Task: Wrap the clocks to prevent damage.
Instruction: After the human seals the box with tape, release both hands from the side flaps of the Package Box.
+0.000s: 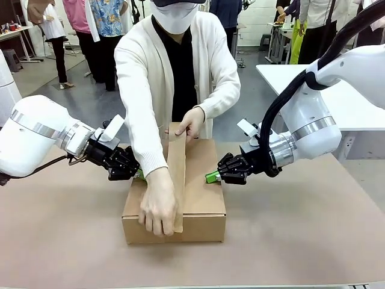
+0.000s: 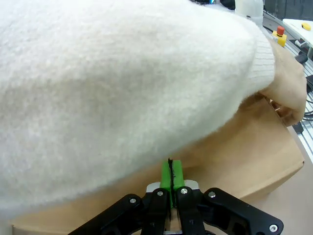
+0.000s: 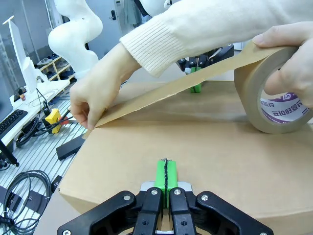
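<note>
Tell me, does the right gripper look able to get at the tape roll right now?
Probably not: the person's hand wraps the tape roll on the cardboard box, and the right gripper is shut.

Bright, even light, soft shadows; sleeve (image 2: 122, 88) blurred; 2 wrist views seemingly bowed at edges.

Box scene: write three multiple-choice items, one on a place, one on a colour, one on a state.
1. Where is the tape roll? A. in the person's hand, over the box. B. on the floor. C. in a gripper.
2. What colour are the pads? A. red. B. green. C. blue.
3. How do the left gripper and right gripper stand? A. both open. B. one open. C. both shut.
Answers: 1 A, the hand holds it above the box; 2 B, green in both wrist views; 3 C, pads meet, no gap.
</note>
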`<state>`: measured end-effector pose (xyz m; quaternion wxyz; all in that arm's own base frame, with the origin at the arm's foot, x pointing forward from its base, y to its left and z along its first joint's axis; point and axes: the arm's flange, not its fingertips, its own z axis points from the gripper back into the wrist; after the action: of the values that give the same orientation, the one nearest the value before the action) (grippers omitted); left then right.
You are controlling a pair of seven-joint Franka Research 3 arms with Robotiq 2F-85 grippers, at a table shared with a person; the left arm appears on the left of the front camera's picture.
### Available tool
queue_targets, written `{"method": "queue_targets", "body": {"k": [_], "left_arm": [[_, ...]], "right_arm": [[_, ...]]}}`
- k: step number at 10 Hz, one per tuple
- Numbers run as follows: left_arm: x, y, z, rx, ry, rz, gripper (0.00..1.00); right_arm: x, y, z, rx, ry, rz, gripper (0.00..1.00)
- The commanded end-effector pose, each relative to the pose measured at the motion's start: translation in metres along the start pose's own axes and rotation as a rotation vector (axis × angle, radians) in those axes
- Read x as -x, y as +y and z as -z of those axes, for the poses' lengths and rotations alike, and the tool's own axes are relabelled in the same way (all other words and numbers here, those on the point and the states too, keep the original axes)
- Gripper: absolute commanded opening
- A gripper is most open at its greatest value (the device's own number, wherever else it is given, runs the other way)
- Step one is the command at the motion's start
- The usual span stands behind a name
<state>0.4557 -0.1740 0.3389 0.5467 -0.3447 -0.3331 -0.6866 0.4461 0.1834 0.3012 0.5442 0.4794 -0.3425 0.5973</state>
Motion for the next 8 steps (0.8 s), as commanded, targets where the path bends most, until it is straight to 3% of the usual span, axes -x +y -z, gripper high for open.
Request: {"method": "queue_targets", "body": {"k": [1, 8], "left_arm": [[0.0076, -0.0015, 0.0042, -0.002, 0.02, -0.005, 0.0], [0.0076, -0.0015, 0.0042, -0.002, 0.02, -0.005, 0.0]], "right_arm": [[0.0036, -0.0002, 0.0023, 0.006, 0.006, 0.008, 0.01], [0.0036, -0.0002, 0.0023, 0.006, 0.006, 0.008, 0.01]]}}
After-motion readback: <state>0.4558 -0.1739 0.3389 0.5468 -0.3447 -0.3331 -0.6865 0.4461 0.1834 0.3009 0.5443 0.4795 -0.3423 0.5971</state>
